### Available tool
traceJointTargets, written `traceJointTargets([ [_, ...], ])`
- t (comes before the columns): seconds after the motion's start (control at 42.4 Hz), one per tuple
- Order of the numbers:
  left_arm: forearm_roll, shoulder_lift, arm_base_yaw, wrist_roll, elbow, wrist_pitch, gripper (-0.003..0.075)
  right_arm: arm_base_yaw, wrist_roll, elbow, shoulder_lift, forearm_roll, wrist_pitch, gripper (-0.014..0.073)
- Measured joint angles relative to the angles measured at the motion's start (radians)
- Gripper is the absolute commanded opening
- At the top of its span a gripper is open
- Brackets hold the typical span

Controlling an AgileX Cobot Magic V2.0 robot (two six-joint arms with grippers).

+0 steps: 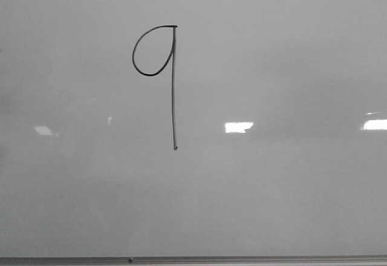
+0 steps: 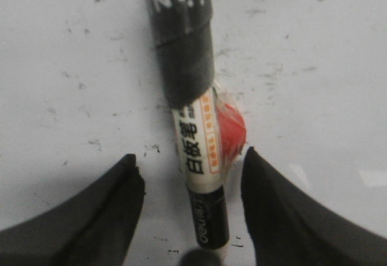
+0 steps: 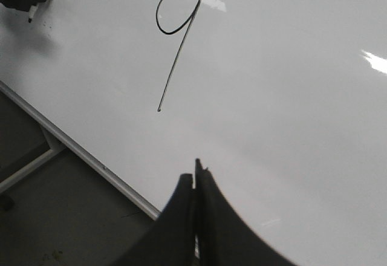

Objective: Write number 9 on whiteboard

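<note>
One number 9 [image 1: 173,78] — glossy whiteboard [image 1: 284,193], grey edge strip [image 1: 242,259].

Left gripper [image 2: 187,217]: two matte black fingers [image 2: 91,217] with broad, curved outer contours that taper toward blunt, slightly notched tips. Right gripper [image 3: 196,175]: two matte black fingers [image 3: 211,217] of the same curved profile, narrowing from a wide base to thin pointed tips. No cables, screws or markings are visible on either pair.
</note>
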Motion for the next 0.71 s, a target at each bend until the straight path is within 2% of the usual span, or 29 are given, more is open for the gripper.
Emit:
traceJointTargets([
  [0.142, -0.021, -0.18, 0.0, 0.0, 0.002, 0.007, 0.0472, 0.0, 0.0, 0.0, 0.0, 0.002, 0.0, -0.0068],
  [0.212, -0.021, -0.306, 0.0, 0.0, 0.002, 0.052, 0.0427, 0.0, 0.0, 0.0, 0.0, 0.002, 0.0, -0.0068],
  [0.354, -0.021, -0.58, 0.0, 0.0, 0.007, 0.26, 0.0204, 0.0, 0.0, 0.0, 0.0, 0.002, 0.0, -0.0068],
  [0.472, -0.018, -0.75, 0.0, 0.0, 0.043, 0.352, -0.0012, 0.0, 0.0, 0.0, 0.0, 0.002, 0.0, -0.0068],
  [0.708, -0.014, -0.865, 0.0, 0.0, 0.062, 0.395, -0.0019, 0.0, 0.0, 0.0, 0.0, 0.002, 0.0, -0.0068],
])
